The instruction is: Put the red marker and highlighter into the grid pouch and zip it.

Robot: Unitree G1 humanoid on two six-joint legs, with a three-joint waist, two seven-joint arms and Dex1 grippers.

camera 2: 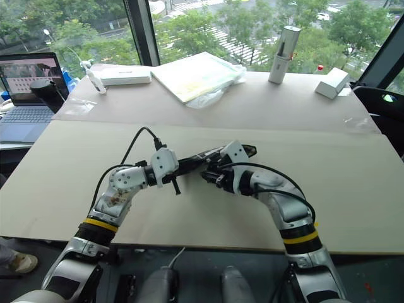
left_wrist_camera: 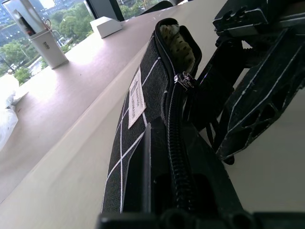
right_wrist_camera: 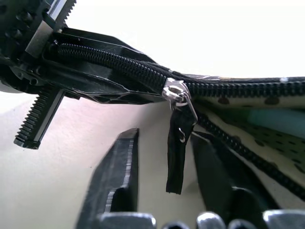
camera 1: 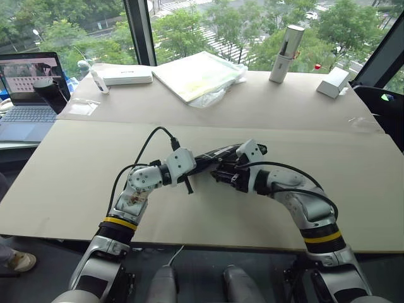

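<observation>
The grid pouch (camera 1: 218, 153) is held just above the table's middle, edge up, its white label (left_wrist_camera: 137, 98) facing sideways. My left gripper (camera 1: 197, 165) is shut on the zipped end of the pouch. The silver zipper slider (right_wrist_camera: 176, 93) sits partway along, and the mouth past it gapes, showing a dotted lining. A pale green body, the highlighter (right_wrist_camera: 279, 120), lies inside. The red marker is hidden. My right gripper (right_wrist_camera: 164, 157) stands open around the black pull strap (right_wrist_camera: 177, 160), with a gap between one finger (right_wrist_camera: 116, 167) and the strap.
An open laptop (camera 1: 28, 95) stands at the far left. Along the back are a white box (camera 1: 126, 76), a plastic-wrapped flat package (camera 1: 199, 74), a white cylinder (camera 1: 285, 53) and a small white box (camera 1: 332, 82). The beige table (camera 1: 76, 177) spreads around both arms.
</observation>
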